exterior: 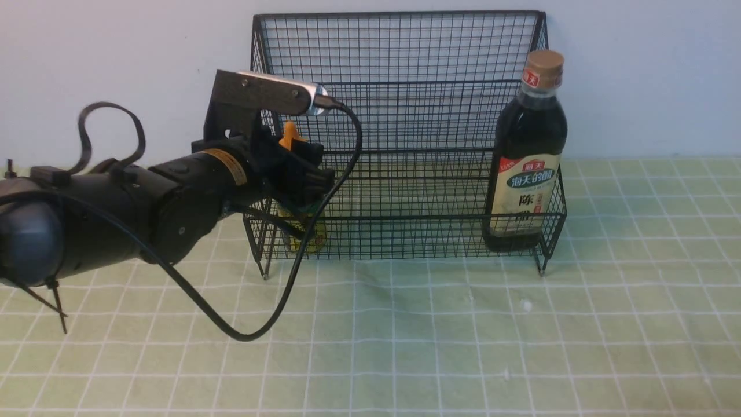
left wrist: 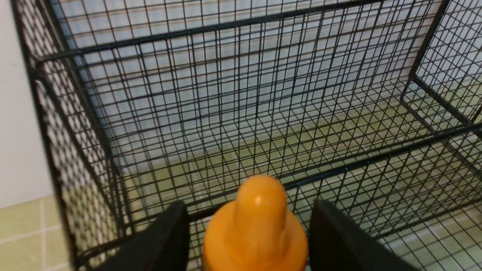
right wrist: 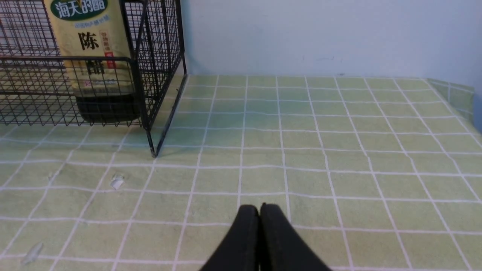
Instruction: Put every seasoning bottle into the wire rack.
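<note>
My left pincer (exterior: 305, 178) straddled the short bottle (left wrist: 256, 226), seemingly set down at nine o'clock in the wire rack (exterior: 405, 218), tall bottle (exterior: 527, 174) at three; whether gripping, I couldn't tell, so next probably open and back out.

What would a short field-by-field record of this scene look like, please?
wire rack: standing on the green grid mat
tall bottle: upright inside the rack, right end
short bottle: left end of the rack, behind the front rail
left pincer: fingers either side of the orange cap; grip unclear
right pincer: shut, holding nothing, apart from the rack
</note>
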`<act>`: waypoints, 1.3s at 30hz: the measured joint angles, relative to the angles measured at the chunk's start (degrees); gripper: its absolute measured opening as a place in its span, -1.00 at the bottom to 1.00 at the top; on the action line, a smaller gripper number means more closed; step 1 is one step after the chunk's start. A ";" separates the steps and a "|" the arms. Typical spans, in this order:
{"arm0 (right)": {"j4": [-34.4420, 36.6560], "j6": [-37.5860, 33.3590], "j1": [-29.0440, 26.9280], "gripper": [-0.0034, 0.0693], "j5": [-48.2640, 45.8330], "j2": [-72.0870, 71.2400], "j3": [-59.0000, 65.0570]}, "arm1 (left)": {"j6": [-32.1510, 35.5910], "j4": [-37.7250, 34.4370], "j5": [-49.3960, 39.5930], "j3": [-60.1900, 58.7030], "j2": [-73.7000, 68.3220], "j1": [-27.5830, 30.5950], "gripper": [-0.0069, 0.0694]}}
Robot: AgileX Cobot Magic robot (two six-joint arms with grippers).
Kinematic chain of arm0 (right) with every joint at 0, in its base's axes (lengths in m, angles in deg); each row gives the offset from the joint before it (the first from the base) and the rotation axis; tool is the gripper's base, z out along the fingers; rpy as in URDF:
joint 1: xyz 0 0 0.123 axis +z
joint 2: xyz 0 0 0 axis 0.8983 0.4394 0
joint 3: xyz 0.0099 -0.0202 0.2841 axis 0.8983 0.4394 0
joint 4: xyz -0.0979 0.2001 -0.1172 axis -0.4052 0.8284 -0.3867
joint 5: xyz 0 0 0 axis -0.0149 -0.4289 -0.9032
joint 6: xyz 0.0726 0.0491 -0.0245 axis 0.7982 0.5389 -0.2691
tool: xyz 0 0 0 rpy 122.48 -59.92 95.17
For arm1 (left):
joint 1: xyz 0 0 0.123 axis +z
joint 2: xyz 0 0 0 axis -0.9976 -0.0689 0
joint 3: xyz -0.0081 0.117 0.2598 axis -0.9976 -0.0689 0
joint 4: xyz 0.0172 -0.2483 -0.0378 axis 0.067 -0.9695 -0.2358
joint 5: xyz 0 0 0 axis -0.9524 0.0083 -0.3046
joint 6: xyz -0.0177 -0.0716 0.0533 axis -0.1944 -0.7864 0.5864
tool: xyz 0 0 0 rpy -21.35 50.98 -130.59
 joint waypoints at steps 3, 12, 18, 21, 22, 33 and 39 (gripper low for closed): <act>0.00 0.00 0.00 -0.94 0.00 0.00 0.00 | 0.43 0.00 -3.62 0.00 3.45 0.00 0.37; 0.00 0.00 0.00 -0.94 0.00 0.00 0.00 | 0.54 0.00 -23.09 0.00 23.03 0.00 0.00; 0.00 0.00 0.00 -0.94 0.00 0.00 0.00 | -1.02 -0.05 -36.62 -1.16 35.42 0.00 -0.72; 0.00 0.00 0.00 -0.94 0.00 0.00 0.00 | -3.82 -0.17 -38.97 -4.38 42.90 0.00 -0.82; 0.00 0.00 0.00 -0.94 0.00 0.00 0.00 | -5.38 -0.17 -39.37 -6.12 46.67 0.00 -0.84; 0.00 0.00 0.00 -0.94 0.00 0.00 0.00 | -7.47 -0.22 -44.06 -11.10 62.31 0.00 -0.84; 0.00 0.00 0.00 -0.94 0.00 0.00 0.00 | -6.62 0.21 -44.30 -11.10 63.56 0.00 -0.84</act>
